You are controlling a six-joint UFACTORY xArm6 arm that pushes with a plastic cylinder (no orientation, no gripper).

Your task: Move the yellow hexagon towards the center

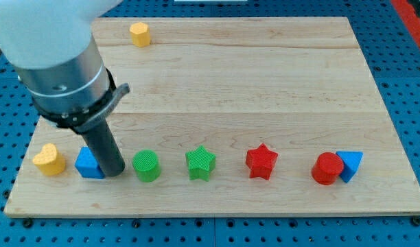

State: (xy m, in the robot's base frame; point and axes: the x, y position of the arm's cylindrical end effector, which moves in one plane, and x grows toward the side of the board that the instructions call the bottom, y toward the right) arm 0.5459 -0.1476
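Observation:
The yellow hexagon (pixel 139 33) sits near the top edge of the wooden board (pixel 265 89), at the view's upper left. My tip (pixel 114 173) is far below it, near the board's bottom left, between the blue block (pixel 88 165) on its left and the green cylinder (pixel 146 165) on its right. It touches or nearly touches the blue block. The arm's grey and white body (pixel 55 55) covers the board's left side above the tip.
A row of blocks lies along the bottom: a yellow heart (pixel 49 159), the blue block, the green cylinder, a green star (pixel 200 163), a red star (pixel 261 162), a red cylinder (pixel 327 169) touching a blue triangle (pixel 350 165).

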